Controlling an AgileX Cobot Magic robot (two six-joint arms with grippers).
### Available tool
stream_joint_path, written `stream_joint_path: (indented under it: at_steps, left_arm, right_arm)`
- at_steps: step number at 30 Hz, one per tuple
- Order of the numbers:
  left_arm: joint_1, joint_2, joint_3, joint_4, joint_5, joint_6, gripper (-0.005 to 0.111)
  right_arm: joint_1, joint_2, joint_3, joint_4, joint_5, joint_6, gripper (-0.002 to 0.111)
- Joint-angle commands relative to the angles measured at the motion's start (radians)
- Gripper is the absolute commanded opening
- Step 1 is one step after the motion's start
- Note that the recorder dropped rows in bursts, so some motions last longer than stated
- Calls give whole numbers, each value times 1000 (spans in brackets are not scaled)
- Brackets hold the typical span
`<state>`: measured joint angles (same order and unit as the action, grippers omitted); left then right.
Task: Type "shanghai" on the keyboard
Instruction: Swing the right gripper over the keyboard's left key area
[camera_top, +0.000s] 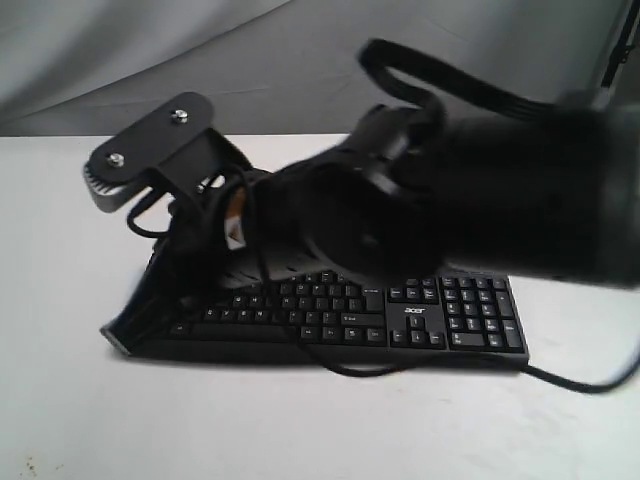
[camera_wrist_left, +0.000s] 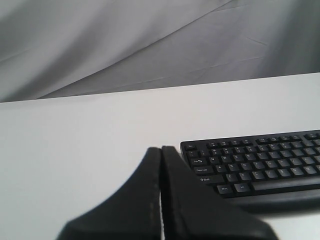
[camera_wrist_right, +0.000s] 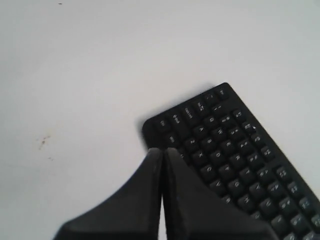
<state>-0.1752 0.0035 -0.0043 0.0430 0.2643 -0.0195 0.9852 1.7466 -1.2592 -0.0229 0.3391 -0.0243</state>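
The right arm's black fingers (camera_wrist_right: 147, 195) are moving, pressed shut against each other, gripping nothing, their tips hanging over the left-end corner of the wide black plastic keyboard (camera_top: 420, 325); whether they are touching it cannot be told. The left arm's black fingers (camera_wrist_left: 145, 200) are sitting shut too, holding nothing, pointing over the bare white bench (camera_wrist_left: 75, 150) near that same end. The keyboard is lying flat on the bench, its thin black cable (camera_top: 575, 385) bundled behind it, with a grey fabric backdrop (camera_wrist_left: 125, 45) hanging behind.
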Motion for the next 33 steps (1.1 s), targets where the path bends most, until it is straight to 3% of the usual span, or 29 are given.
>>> stream_joint_path:
  at_steps: [1, 20, 25, 33]
  left_arm:
    - [-4, -3, 4, 1, -3, -3, 0]
    - [-4, -3, 4, 1, -3, -3, 0]
    - [-4, -3, 4, 1, -3, -3, 0]
    - [-4, -3, 4, 1, -3, -3, 0]
  right_arm:
    - [-12, 150, -176, -79, 41, -9, 0]
    - [-92, 397, -269, -44, -107, -5, 0]
    - [-99, 495, -429, -27, 78, -7, 0]
    - [-101, 538, -430, -11, 74, -11, 0]
